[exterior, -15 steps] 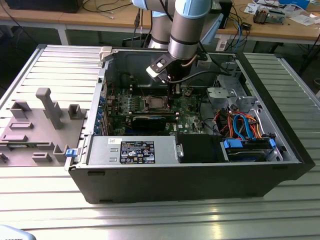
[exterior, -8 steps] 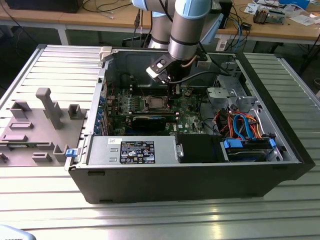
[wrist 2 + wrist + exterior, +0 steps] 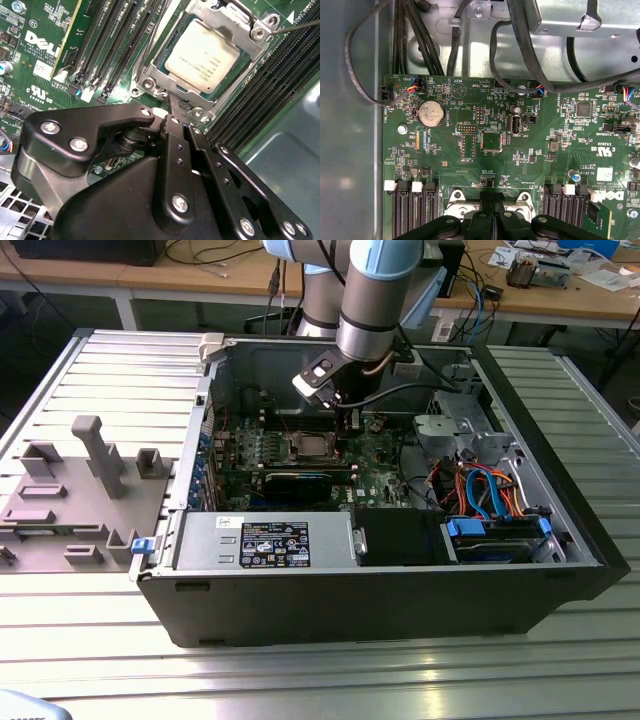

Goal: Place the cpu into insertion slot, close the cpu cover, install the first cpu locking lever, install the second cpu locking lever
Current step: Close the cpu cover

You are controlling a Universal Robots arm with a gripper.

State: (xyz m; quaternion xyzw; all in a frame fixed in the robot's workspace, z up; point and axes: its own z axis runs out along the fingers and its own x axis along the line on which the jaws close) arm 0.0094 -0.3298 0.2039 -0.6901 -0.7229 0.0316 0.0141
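Item: cpu installation, lever stage (judged). The cpu, a small flat square chip with a silver-grey metal top, sits in the insertion slot, a square socket with a silver metal frame on the green printed motherboard. In the exterior view the cpu lies just left of frame centre, inside the open black computer case on the slatted grey metal table. The cpu cover, a thin silver frame plate with a square window, lies flat over the chip, so placing and covering look done. A thin bare-metal locking lever runs off from one corner of the socket; whether it is hooked down cannot be told. Requirement, as a judgement: lever work calls for a fine, steady push on a springy wire rod to bring it under its catch without scraping the board or the long black memory slots alongside. Pose: the grey and light-blue robot arm descends from the upper centre of the exterior view, wrist pointing straight down into the case. The black gripper is at the exterior view's right of the socket, its tip at the frame's edge. The fingers are clenched together, with nothing visible between them. Contact with the frame cannot be confirmed.
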